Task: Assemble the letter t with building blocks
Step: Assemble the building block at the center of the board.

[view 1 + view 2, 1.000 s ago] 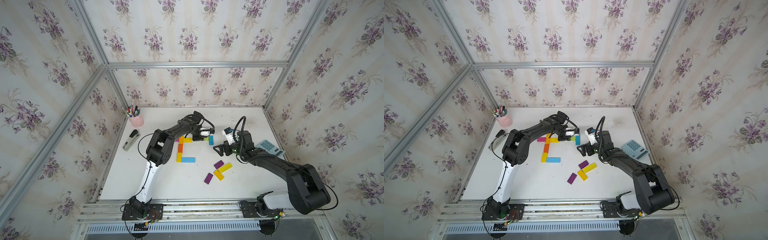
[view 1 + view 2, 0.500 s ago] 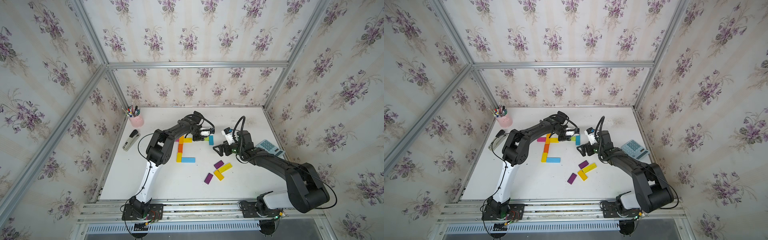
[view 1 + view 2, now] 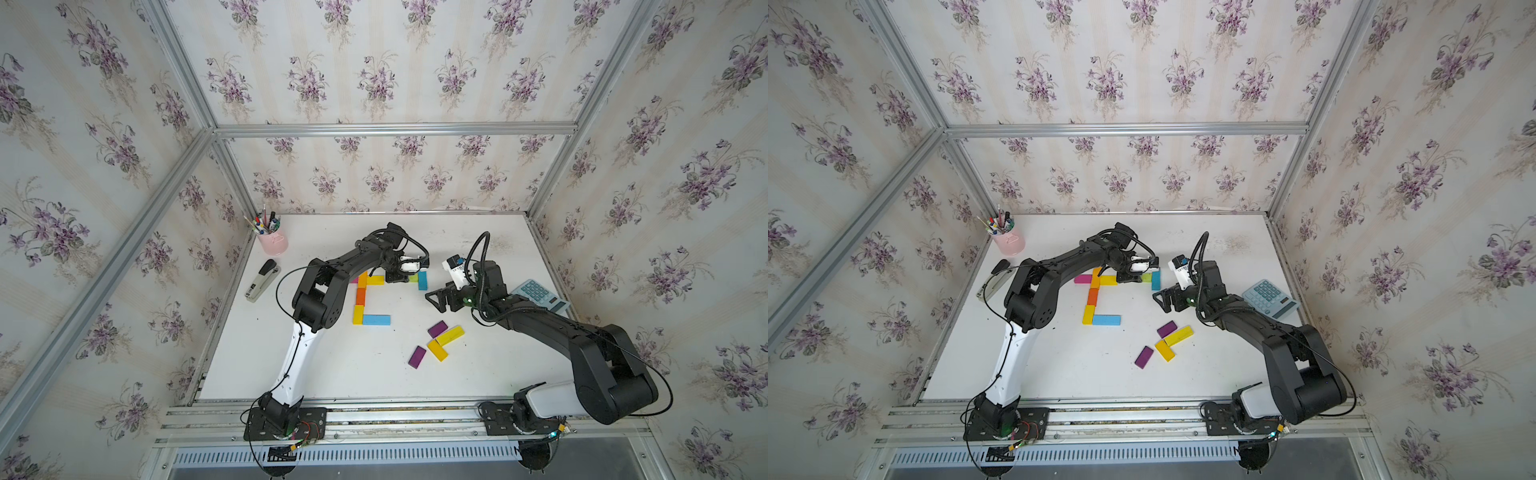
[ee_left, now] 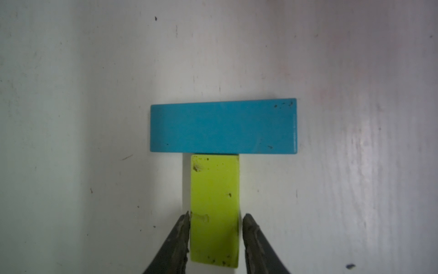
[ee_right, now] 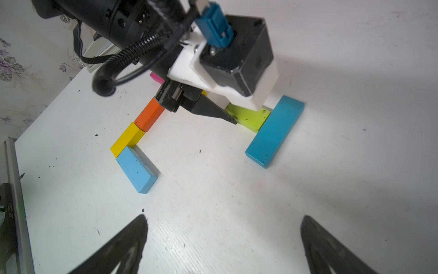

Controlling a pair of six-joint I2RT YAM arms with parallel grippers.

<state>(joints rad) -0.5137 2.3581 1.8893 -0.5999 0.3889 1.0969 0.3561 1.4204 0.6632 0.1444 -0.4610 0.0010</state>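
Lime block point(image 4: 214, 189) lies flat, end-on against the teal block point(image 4: 222, 125) — the left gripper point(image 4: 216, 214) straddles it.
One jaw touches a long side and the other sits a sliver off; whether it pinches, I cannot tell. The right gripper point(image 5: 222, 220) hangs wide open, empty. The block looks light, stiff and smooth-painted — best held across its long sides. The white table point(image 3: 332, 374) is scuffed, with flowered walls close around it.

Both top views are bright and even, edges bowed. Left wrist view dims outward from the lime-green rectangular block point(image 4: 214, 208); soft shadows cross the white surface point(image 5: 343, 78).
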